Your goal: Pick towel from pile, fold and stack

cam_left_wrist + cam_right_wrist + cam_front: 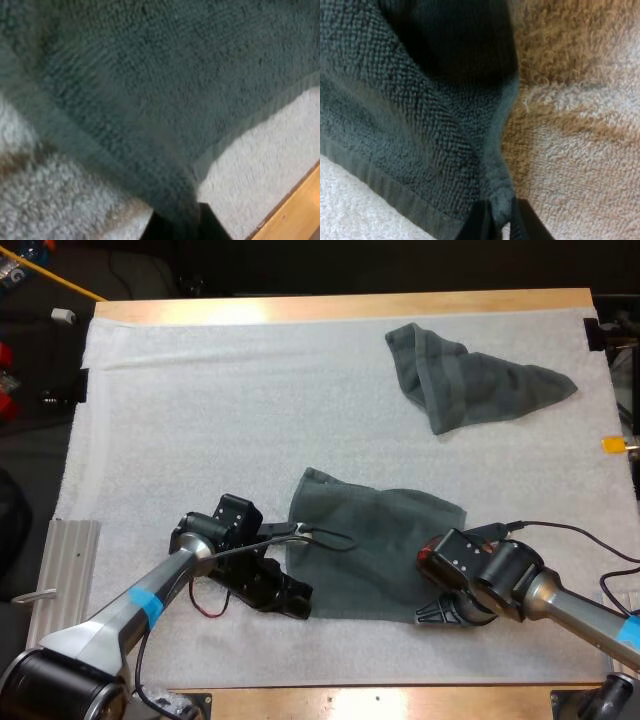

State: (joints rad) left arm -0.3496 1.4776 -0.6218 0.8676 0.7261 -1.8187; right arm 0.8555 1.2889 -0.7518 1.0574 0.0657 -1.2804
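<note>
High view: from behind, forward-down over whole counter [350, 308]. Wrist views: very close on towel [370, 540], high frame's lower centre.

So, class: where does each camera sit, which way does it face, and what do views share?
High view: behind both arms, facing forward and down over the white mat; both arms show, left hand and right hand at the spread dark grey-green terry towel.
Left wrist view: on the left arm, facing its fingertips pinching that towel's corner.
Right wrist view: on the right arm, fingertips pinching another corner.
Shared: the towel.
</note>
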